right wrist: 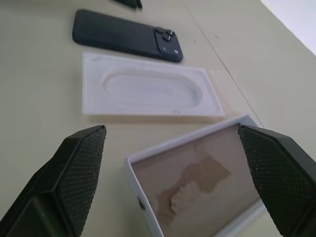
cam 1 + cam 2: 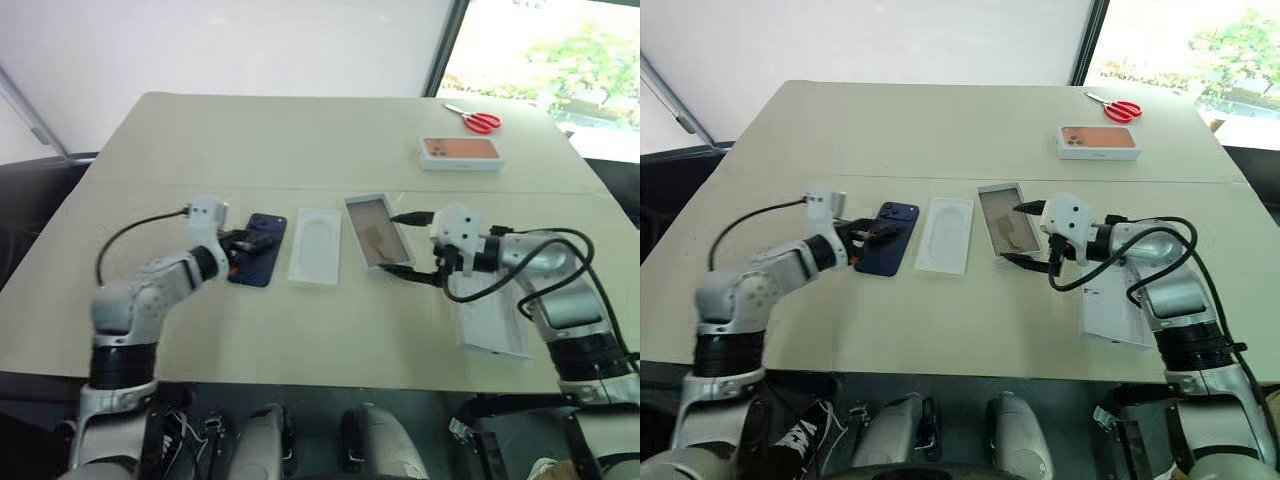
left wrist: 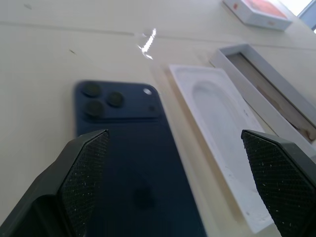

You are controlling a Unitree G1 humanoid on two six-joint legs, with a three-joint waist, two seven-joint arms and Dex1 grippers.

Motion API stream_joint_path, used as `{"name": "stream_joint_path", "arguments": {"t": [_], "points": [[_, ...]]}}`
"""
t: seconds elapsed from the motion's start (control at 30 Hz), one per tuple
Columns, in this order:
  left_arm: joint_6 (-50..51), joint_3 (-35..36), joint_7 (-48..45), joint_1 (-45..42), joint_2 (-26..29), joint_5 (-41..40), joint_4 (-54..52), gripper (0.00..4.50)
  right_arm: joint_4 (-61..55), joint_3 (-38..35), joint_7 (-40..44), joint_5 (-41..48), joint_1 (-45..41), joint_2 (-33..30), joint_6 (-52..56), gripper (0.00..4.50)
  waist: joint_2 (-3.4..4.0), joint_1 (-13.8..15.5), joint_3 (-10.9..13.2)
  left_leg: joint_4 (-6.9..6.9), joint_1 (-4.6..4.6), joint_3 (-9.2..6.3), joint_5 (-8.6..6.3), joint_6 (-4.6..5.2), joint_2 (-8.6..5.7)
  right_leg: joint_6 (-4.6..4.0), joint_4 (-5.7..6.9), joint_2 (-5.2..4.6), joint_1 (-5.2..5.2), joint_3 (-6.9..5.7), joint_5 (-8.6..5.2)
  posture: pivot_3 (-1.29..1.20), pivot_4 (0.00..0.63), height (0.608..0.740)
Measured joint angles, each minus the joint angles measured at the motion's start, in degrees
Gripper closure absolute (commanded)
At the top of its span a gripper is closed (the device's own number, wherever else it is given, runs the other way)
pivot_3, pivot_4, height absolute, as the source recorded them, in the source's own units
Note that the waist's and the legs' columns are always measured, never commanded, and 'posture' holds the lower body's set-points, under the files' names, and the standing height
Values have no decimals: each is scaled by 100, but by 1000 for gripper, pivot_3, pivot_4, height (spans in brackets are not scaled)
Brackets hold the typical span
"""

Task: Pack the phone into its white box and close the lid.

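Writing was nowhere legible on anything on the table (image 2: 300, 130). Left gripper (image 2: 243, 241) stood wide open over the phone (image 2: 259, 249), which lay back-up under its fingers. Right gripper (image 2: 405, 243) gaped too, straddling the white box's (image 2: 377, 231) near end. Beyond the left fingers lay the white insert (image 2: 316, 246); the lid (image 2: 490, 325) rested under the right arm.

Pale beige table (image 2: 300, 140) with phone packaging spread on it

Near the middle, in a row, lie the dark blue phone (image 2: 258, 249) with its back up, a flat white insert (image 2: 316, 246) with an oval recess, and the white box (image 2: 377, 231) open with a brownish inside. The lid (image 2: 492, 322) lies at the near right edge. Far right are a white box with an orange phone picture (image 2: 460, 152) and red-handled scissors (image 2: 474, 119).
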Motion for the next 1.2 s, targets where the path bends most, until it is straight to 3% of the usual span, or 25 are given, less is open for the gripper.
{"name": "stream_joint_path", "arguments": {"t": [0.13,0.53,1.0,1.07,1.17,1.2], "points": [[393,55,34,-307,-376,-239,286,0,-7,6,-120,-3,21,21,26,30,-1,0,1,4,-2,0,7,-12,0,0,0,1,0,0,0,0,150,740],[1104,129,335,-772,-821,-251,837,0,-51,-11,-387,-17,108,28,101,30,-1,-3,1,5,-1,-1,12,-21,3,0,0,6,0,1,0,0,150,740],[1147,1088,992,-1167,-1472,-362,1525,0,-49,-13,-513,-71,118,53,54,30,-2,-1,0,8,0,-1,14,-24,3,0,1,7,2,1,0,0,150,740],[1153,1210,1029,-1167,-1527,-411,1556,535,-49,-13,-518,-71,117,53,54,0,-2,-4,0,8,0,-1,14,-24,4,0,1,7,2,1,0,0,150,740],[1294,1471,1109,-1143,-1592,-538,1638,1746,-50,-12,-529,-72,116,53,54,0,-4,-3,1,8,0,-1,14,-25,5,0,2,8,2,1,0,0,150,740],[1346,1480,1113,-1143,-1589,-556,1637,1746,-50,-12,-531,-72,117,53,55,0,-4,-2,1,8,0,-1,14,-25,4,0,1,8,2,1,0,0,150,740]]}}
